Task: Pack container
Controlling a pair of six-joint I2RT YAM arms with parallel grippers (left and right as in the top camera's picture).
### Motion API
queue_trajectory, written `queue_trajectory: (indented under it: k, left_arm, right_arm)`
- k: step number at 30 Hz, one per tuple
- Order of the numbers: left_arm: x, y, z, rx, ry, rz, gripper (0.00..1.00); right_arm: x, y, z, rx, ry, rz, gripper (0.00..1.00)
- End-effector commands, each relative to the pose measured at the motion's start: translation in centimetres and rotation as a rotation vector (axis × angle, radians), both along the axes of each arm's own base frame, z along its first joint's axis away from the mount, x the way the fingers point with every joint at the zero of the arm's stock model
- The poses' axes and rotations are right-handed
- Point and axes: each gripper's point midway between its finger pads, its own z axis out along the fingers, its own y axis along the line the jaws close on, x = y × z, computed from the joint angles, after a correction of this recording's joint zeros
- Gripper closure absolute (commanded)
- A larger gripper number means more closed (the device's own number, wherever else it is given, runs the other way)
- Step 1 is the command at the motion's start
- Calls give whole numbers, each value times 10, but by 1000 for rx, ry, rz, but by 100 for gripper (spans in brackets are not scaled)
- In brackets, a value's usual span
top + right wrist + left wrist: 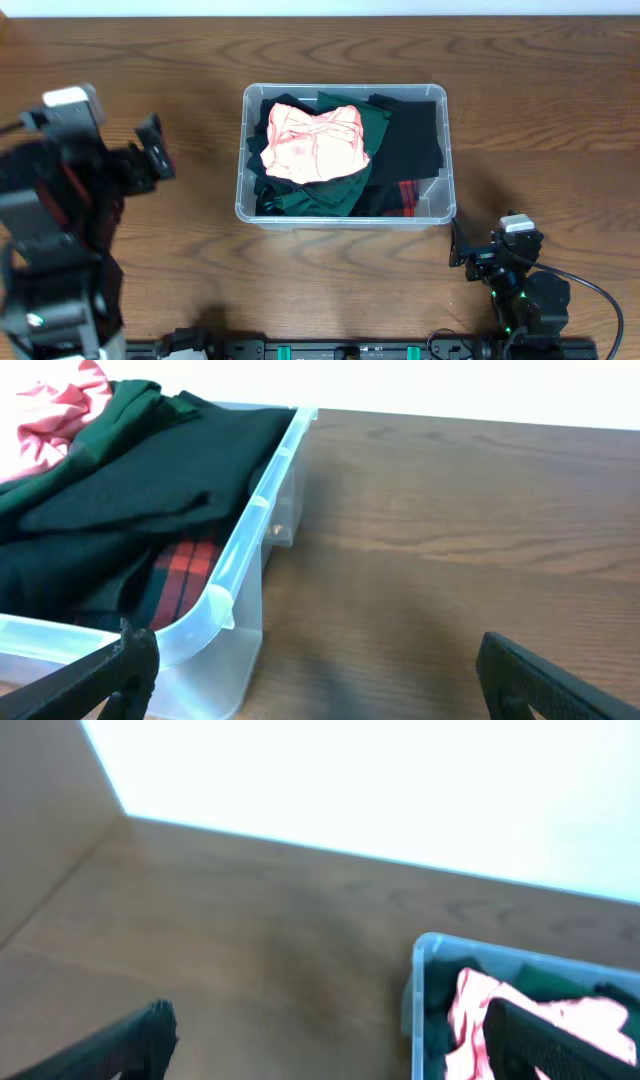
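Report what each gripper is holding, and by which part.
Nothing is held. The left gripper and the right gripper both stand open and empty.

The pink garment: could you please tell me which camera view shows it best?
Overhead: the pink garment lies fully visible on top in the container. The left wrist view shows a blurred part; the right wrist view only a corner at the frame's edge.

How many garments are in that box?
4 visible: pink garment on top, green garment beneath it, black garment at right, red plaid garment under that. Others may be hidden.
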Motion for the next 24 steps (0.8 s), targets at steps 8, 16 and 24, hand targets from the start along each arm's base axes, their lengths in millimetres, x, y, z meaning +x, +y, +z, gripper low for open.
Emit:
queue_trajectory:
  k: [8,16,24]
  left_arm:
    - [-26,-31,-84,-12,-63,-156,2]
    - [-54,-50,-132,-13,-84,-221,2]
    - [-67,-62,-171,-11,-104,-273,2]
  right_arm:
    - [0,-1,0,15,-1,-7,1]
    - [0,-1,0,14,-1,-7,1]
    - [0,-1,0,15,-1,-7,1]
